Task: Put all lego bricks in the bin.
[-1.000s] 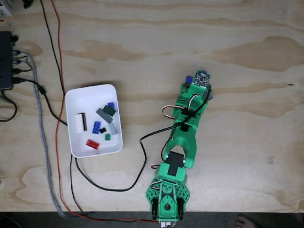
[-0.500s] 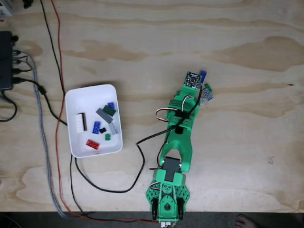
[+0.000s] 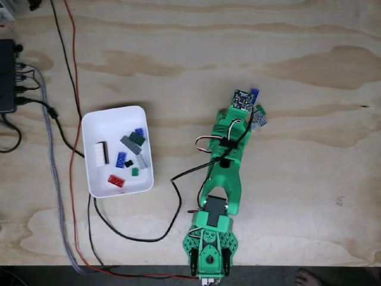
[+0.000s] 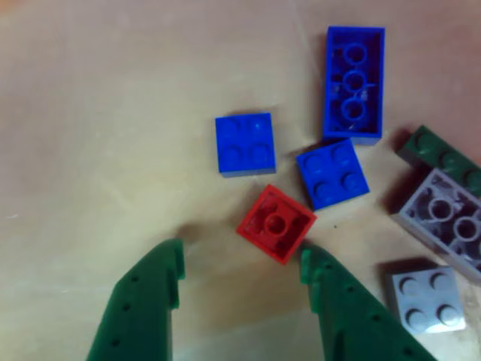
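Lego bricks lie in two groups. In the fixed view several sit inside the white bin [image 3: 95,122] on the left side of the table [image 3: 178,53]: a red brick [image 3: 116,180], a blue brick [image 3: 121,159], a grey plate [image 3: 131,145], a white brick [image 3: 98,155] and a few small dark and green pieces. The rest lie loose on the table by the arm's tip, well apart from the bin, to its right.

In the other view the hand [image 4: 240,274] is partly open, its two green fingers [image 4: 146,301] reaching up from the lower edge and holding nothing. A red square brick [image 4: 276,223], lying studs down, sits just above the gap; the right finger's tip is at its lower corner, though whether they touch is hard to tell. Above it are two blue square bricks [image 4: 244,143] [image 4: 332,173] and a long blue brick [image 4: 353,73] lying upside down. At the right edge are a dark green brick [image 4: 443,158], an overturned grey brick [image 4: 443,222] and a grey square plate [image 4: 426,297].

The table is pale plywood with darker grain stains. In the fixed view the green arm [image 3: 223,173] stretches up from the lower edge; black, red and braided cables [image 3: 56,161] run down the left side past the bin, and a black box [image 3: 7,76] sits at the far left.
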Tool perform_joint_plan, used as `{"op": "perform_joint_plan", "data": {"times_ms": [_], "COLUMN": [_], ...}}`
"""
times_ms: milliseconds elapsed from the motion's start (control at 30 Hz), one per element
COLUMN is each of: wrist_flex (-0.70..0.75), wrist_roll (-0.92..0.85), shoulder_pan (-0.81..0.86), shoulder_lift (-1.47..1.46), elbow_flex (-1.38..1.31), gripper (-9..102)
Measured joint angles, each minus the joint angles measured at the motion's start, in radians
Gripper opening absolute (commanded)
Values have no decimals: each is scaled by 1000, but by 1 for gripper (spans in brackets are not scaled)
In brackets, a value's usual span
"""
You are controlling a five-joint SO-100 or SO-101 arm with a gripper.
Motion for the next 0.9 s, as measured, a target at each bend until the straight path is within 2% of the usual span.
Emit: {"op": "perform_joint_plan", "data": {"times_ms": [100, 233, 367, 500, 667, 767, 900], "wrist_flex": [-18, -15, -38, -38, 6, 66, 250], "wrist_roll": [0, -3, -14, -14, -11, 37, 137], "shoulder_pan": [12, 18, 34, 38, 38, -6, -183], "shoulder_lift": [-11, -20, -69, -80, -66, 28, 258], "elbow_flex": [0, -12, -51, -66, -69, 3, 58], "gripper": [17, 10, 13, 1, 0, 0, 0]}}
